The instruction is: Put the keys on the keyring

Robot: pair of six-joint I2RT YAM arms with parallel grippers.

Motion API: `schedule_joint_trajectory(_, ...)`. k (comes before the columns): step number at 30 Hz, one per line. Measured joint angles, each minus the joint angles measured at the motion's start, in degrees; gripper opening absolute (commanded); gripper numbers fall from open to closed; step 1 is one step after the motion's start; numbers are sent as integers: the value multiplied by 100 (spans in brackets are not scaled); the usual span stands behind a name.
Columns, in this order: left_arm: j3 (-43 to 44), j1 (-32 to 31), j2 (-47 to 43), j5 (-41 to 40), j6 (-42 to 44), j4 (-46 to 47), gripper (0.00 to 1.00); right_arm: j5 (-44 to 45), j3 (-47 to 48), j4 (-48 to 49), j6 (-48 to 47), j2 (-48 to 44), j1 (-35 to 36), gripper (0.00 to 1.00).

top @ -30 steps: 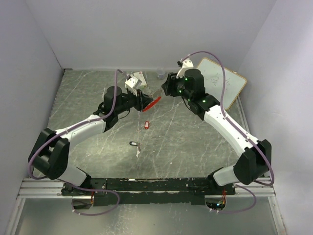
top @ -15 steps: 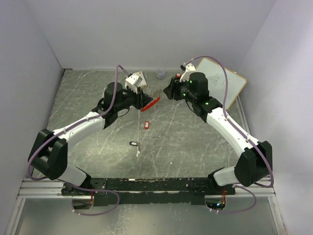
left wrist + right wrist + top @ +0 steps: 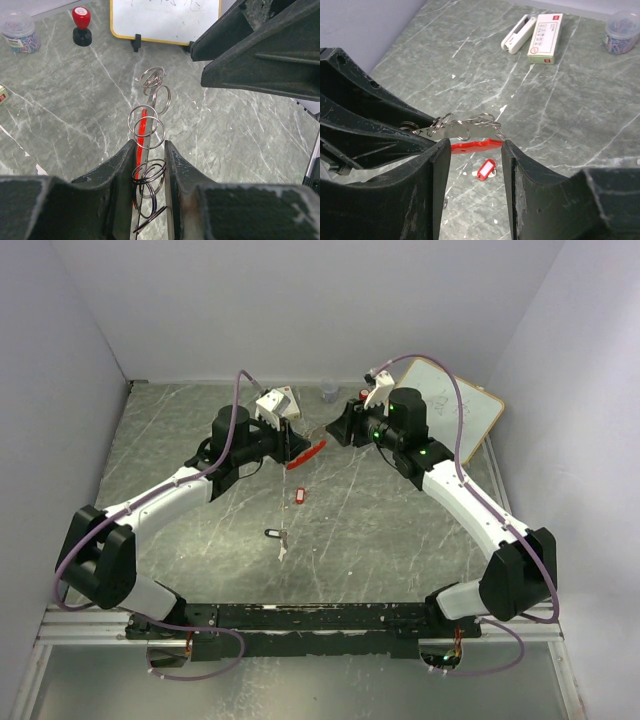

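Left gripper (image 3: 149,147) was clamped on the keyring (image 3: 143,127), rings projecting beyond its jaws; right gripper (image 3: 474,146) stood jaws apart, aligned on the free end, apparently to grasp.

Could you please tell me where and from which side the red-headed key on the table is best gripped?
The red-headed key lies flat on the table, so come straight down from above and probably close across the narrow edges of its red plastic head. That is its bulkiest part, and gripping there leaves the small silver blade free for threading.
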Motion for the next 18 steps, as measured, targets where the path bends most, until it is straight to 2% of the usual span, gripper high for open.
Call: schedule_joint_trajectory(18, 0, 0, -160, 234, -28, 129, 7, -717, -79, 339, 192, 173, 0, 41)
